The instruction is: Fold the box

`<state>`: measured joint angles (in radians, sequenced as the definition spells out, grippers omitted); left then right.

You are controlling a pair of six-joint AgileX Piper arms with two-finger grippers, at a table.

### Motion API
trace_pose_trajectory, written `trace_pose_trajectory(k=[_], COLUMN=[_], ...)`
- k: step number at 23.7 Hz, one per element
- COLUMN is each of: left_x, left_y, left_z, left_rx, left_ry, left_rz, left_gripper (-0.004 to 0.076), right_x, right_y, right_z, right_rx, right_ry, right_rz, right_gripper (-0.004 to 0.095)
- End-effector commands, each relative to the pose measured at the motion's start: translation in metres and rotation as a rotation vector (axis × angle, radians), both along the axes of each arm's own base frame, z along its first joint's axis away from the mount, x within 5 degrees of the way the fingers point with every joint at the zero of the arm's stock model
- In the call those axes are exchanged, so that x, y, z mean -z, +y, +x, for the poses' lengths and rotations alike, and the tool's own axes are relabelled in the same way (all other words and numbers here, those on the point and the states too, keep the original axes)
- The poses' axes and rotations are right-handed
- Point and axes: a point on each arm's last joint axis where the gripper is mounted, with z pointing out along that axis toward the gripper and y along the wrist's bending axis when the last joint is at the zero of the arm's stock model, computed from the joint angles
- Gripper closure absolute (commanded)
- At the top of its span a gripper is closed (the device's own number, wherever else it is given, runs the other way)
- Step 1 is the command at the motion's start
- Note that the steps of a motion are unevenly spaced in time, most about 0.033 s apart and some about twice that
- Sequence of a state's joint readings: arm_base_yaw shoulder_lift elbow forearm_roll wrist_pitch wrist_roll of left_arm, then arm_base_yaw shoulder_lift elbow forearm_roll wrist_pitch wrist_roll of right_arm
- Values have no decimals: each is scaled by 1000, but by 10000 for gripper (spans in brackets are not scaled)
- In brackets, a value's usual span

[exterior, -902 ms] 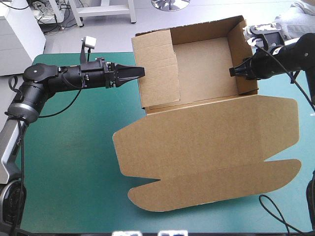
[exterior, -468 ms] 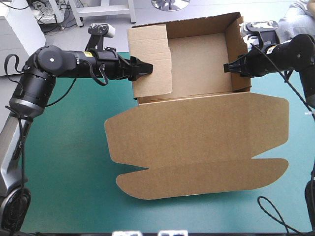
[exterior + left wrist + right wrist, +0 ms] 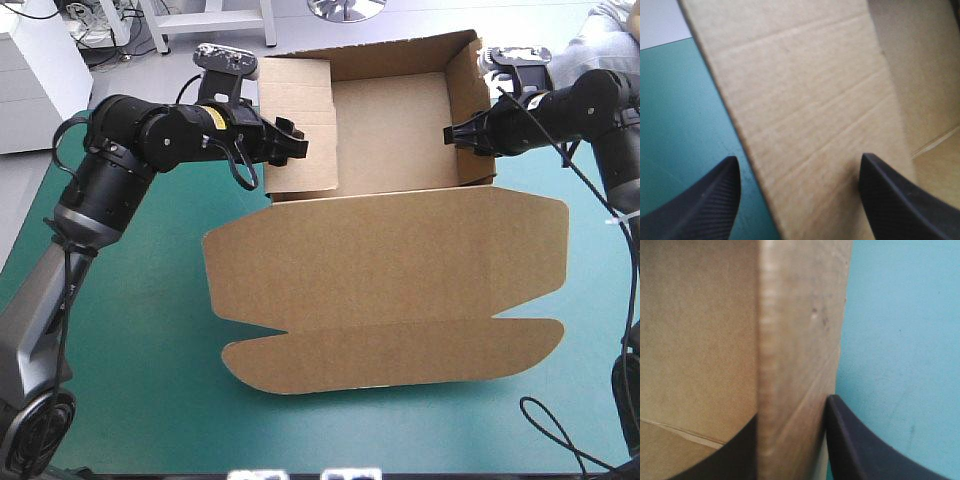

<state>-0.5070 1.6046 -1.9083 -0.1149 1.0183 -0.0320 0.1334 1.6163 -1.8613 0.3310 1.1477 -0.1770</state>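
The box (image 3: 330, 230) sits on the teal-green cover (image 3: 140, 330), toward the far edge and a little right of the middle. Its lid (image 3: 385, 300) lies flat toward the near side, and the open tray (image 3: 395, 140) is beyond it. The left wall (image 3: 300, 90) leans inward, while the right wall (image 3: 468, 100) stands upright. The left gripper (image 3: 292, 142) (image 3: 799, 158) straddles the left wall, fingers wide apart (board between them, not pinched). The right gripper (image 3: 452, 135) (image 3: 792, 410) is clamped on the right wall.
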Motion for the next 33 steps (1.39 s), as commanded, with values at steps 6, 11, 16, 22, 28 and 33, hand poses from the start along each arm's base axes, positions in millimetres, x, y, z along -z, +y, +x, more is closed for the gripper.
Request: trace_pose_trajectory(k=[6,11,16,22,28,33], left_x=[-2,-3,5,23,47,77], left_y=[0,-2,-5,-10,-14,-16], left_z=[13,13,17,26,38,49], left_rx=[-131,-86,-79,-68,-72,-51], left_ry=[-58,-79,-47,18,96,207], left_rz=[-5,11,26,79,176,314], left_gripper=[355,731,734,734,734,734], right_x=[-29,-20,-4,15,42,62], right_y=[12,11,14,31,44,52], right_z=[-15,-10,0,6,17,28], right_rx=[-26,-22,-23,-11,-34,-41], right_ry=[-116,-76,-15,42,167,240], right_rz=[114,74,12,-136,-162,-165], right_gripper=[925,925,923,923,923,923])
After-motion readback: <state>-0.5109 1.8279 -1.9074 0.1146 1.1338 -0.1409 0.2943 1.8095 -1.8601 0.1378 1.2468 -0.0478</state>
